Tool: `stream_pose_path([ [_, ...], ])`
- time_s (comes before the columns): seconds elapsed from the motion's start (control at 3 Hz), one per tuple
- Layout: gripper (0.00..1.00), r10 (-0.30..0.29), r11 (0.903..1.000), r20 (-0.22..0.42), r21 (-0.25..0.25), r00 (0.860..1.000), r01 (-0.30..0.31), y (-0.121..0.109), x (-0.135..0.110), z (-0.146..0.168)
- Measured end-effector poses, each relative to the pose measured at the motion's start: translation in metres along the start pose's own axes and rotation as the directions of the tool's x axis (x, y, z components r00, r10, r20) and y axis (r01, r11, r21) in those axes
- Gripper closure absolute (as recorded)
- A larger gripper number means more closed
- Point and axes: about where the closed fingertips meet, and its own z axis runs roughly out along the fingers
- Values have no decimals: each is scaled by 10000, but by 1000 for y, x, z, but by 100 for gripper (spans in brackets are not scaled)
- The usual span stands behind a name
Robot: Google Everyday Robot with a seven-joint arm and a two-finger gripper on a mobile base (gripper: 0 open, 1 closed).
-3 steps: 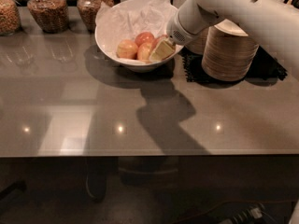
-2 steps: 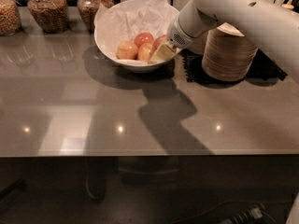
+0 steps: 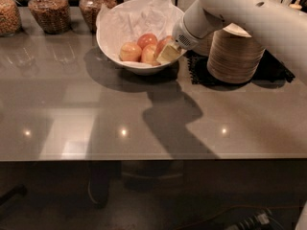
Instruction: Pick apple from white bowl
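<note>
The white bowl [image 3: 111, 30] is lined with crumpled white paper and stands at the back of the counter, with four apples in it. The apple [image 3: 161, 43] is red-orange and lies at the bowl's right side, partly hidden behind my gripper. A smaller red apple [image 3: 147, 40] lies behind two paler yellow-pink apples [image 3: 130, 51]. My gripper [image 3: 168, 54] reaches in over the bowl's right rim. It sits low among the fruit, against the red-orange apple's front right side. The white arm [image 3: 240, 8] comes in from the upper right.
A stack of beige disposable bowls [image 3: 235, 56] stands on a dark mat [image 3: 273, 73] right of the white bowl, under the arm. Glass jars of dry food [image 3: 48, 8] line the back left. The grey counter [image 3: 72, 109] runs to a front edge near the bottom.
The gripper stays at the bowl's right side and has shifted only slightly against the apples. The apples and the bowl have not moved.
</note>
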Motion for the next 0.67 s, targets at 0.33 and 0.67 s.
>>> stream_pose_path([
  [0.33, 99, -150, 9996, 401, 231, 9991, 141, -5, -14, -15],
  [0.67, 100, -195, 9985, 1166, 532, 9930, 133, -14, -30, -41],
])
